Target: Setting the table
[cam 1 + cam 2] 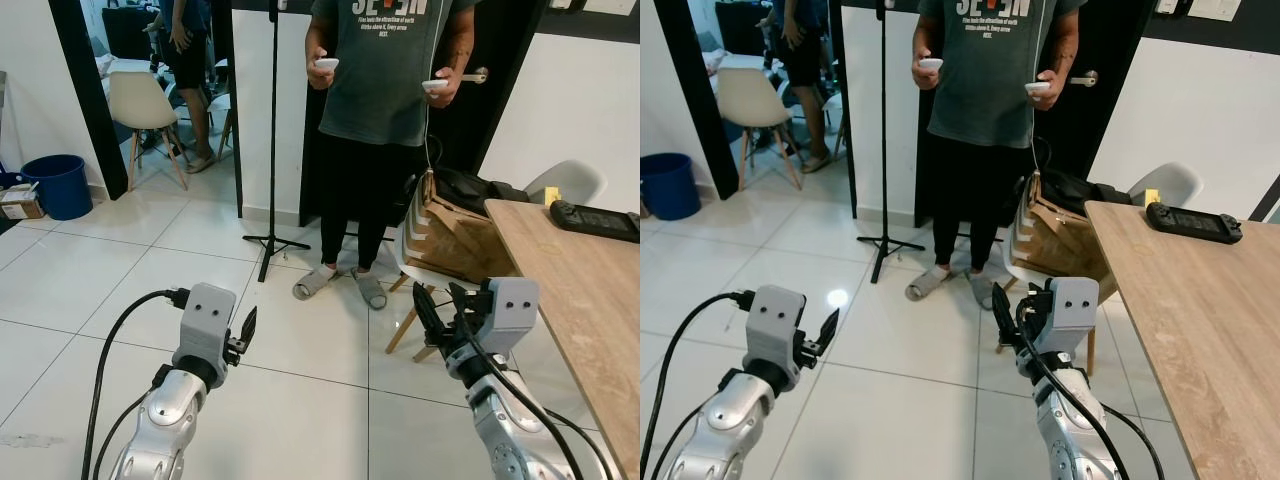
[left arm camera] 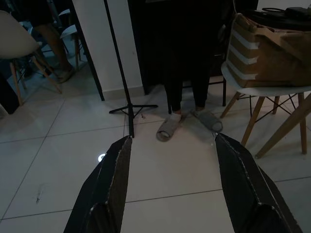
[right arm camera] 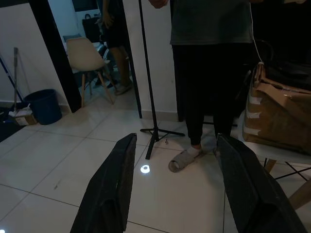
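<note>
Both arms are raised in front of the robot over the white tiled floor [image 1: 120,270], and neither carries anything. The left tool [image 2: 172,187] has its fingers spread wide, and the right tool [image 3: 175,187] is spread the same way, with bare floor showing between the black fingers in each wrist view.

The wooden table [image 1: 590,300] lies at about 3 o'clock, running up the right edge of the head views. No plates, cutlery or cups can be seen, so the things to be laid out are somewhere outside these pictures. The step in hand looks like getting into position. To do it well, the robot should probably turn toward the table edge and keep both arms tucked in while it moves (they stick out well ahead of the body).

On the far end of the table sits a black handheld game console [image 1: 1193,222]. At about 1 o'clock a white chair [image 2: 265,90] holds a brown cardboard box with strips of white tape, right beside the table's far corner, and it blocks a straight approach there. A person [image 1: 385,120] stands at 12 o'clock holding two white controllers, with a black tripod stand [image 1: 272,150] just beside them. At 10 o'clock are another white chair [image 1: 140,105] and a blue bucket [image 1: 58,185].
</note>
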Motion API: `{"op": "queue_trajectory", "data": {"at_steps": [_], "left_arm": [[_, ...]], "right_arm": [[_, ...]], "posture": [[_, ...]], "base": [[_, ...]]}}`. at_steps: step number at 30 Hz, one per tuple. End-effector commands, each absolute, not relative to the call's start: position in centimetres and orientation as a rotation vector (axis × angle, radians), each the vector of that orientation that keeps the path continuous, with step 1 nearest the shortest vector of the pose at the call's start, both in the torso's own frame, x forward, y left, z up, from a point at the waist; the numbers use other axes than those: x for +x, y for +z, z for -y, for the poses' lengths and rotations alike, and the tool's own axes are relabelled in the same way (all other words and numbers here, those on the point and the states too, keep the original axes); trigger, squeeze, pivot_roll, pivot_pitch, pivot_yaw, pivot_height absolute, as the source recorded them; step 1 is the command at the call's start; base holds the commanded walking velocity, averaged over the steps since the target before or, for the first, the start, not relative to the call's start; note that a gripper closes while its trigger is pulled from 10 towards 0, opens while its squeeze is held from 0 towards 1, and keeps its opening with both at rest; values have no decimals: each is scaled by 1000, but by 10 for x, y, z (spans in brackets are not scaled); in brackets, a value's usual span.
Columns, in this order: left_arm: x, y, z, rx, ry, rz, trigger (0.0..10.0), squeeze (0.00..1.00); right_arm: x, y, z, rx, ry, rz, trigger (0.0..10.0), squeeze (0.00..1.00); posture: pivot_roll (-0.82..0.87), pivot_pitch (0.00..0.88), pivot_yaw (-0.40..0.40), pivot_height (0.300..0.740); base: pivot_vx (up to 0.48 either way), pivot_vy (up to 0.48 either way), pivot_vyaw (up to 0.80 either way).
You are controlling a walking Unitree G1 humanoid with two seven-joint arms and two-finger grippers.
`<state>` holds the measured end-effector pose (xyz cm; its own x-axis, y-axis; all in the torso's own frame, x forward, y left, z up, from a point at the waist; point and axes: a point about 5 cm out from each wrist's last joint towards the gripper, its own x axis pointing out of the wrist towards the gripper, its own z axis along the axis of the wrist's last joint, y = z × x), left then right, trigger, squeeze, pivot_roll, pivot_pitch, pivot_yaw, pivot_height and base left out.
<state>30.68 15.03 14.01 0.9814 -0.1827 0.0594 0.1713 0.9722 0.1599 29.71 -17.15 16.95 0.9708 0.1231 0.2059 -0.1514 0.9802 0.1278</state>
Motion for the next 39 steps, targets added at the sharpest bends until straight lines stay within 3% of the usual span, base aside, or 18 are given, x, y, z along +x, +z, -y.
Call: {"op": "queue_trajectory", "data": {"at_steps": [1,39], "left_arm": [[306,138,-151,153,-179,62,10000,0],[305,139,-150,155,-194,73,10000,0]], "right_arm": [[295,167,172,146,136,187,10000,0],[294,166,172,133,139,185,10000,0]], "posture": [[39,0,21,740],[38,0,23,740]], "base": [[0,0,0],[0,0,0]]}}
